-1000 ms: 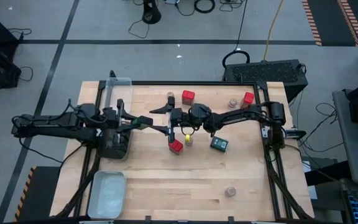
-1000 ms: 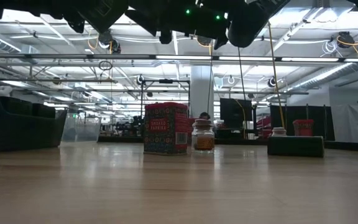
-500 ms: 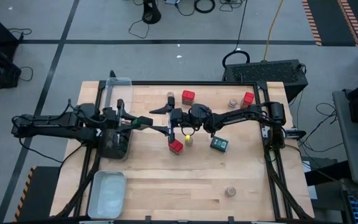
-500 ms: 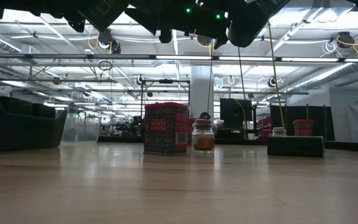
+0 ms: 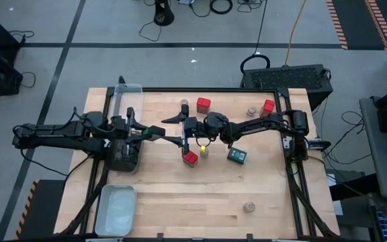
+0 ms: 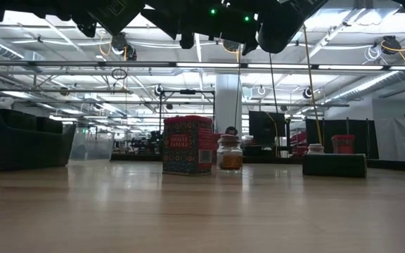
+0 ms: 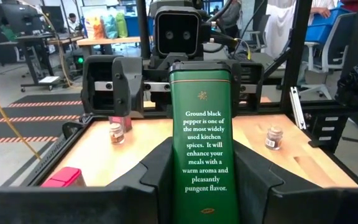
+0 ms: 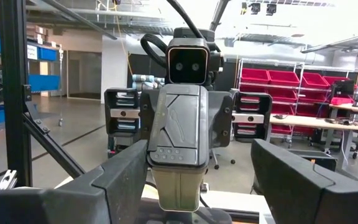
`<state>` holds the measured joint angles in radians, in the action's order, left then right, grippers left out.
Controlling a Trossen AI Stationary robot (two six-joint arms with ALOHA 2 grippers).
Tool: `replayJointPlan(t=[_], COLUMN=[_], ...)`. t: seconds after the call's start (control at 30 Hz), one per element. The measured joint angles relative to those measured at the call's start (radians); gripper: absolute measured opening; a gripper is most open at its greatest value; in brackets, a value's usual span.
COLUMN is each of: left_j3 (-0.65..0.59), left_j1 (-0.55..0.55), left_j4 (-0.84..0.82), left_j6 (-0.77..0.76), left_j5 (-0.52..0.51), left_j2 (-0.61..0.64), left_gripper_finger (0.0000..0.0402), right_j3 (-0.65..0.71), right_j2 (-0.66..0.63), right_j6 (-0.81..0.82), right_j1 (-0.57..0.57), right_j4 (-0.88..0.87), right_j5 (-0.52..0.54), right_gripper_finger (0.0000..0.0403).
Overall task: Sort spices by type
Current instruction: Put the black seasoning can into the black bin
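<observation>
Clear tray [image 5: 127, 101] at table's far-left; pale tray [image 5: 115, 210] near-left.

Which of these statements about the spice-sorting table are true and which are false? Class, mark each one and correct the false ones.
1. The left claw grips a dark green tin of ground black pepper. True.
2. The right claw is clamped on a red tin. False: it is open and holds nothing; the left arm's pepper tin sits between its fingers.
3. In the high view, a red tin stands beside a small round jar near the table's middle. True.
4. The pale tray at the table's near left corner is packed with jars. False: nothing shows in it.
5. A lone jar stands apart near the table's front edge. True.
</observation>
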<state>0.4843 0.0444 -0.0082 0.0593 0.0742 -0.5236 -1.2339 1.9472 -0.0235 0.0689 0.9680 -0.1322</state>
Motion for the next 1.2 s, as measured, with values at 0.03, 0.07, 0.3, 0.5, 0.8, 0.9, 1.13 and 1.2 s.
replayJointPlan(t=[0.03, 0.07, 0.3, 0.5, 0.8, 0.9, 1.13, 1.2], left_j3=[0.0, 0.0, 0.0, -0.002, -0.014, -0.014, -0.014, -0.014], left_j1=[0.0, 0.0, 0.0, 0.0, 0.0, 0.0, 0.0, 0.0], left_j4=[0.0, 0.0, 0.0, 0.014, 0.104, 0.121, 0.159, 0.153], left_j6=[0.0, 0.0, 0.0, 0.0, -0.001, -0.001, 0.0, 0.0], left_j5=[0.0, 0.0, 0.0, 0.004, 0.004, 0.004, 0.004, 0.004], left_j2=[0.0, 0.0, 0.0, -0.035, -0.09, -0.091, -0.09, -0.09], left_gripper_finger=[0.0123, 0.0123, 0.0123, 0.0123, 0.0123, 0.0123, 0.0123, 0.0123], right_j3=[0.0, 0.0, 0.0, 0.0, -0.002, -0.002, -0.001, -0.001], right_j2=[0.0, 0.0, 0.0, 0.0, 0.0, 0.0, 0.0, 0.0], right_j6=[0.0, 0.0, -0.012, -0.026, -0.049, -0.052, -0.068, -0.068], right_j1=[0.0, 0.0, 0.0, -0.005, -0.017, -0.016, -0.016, -0.016], right_j4=[0.0, 0.0, 0.0, 0.003, 0.024, 0.0, -0.011, -0.011], right_j5=[0.0, 0.0, 0.0, 0.003, 0.003, 0.003, 0.003, 0.003], right_gripper_finger=[0.0267, 0.0267, 0.0267, 0.0267, 0.0259, 0.0249, 0.0232, 0.0227])
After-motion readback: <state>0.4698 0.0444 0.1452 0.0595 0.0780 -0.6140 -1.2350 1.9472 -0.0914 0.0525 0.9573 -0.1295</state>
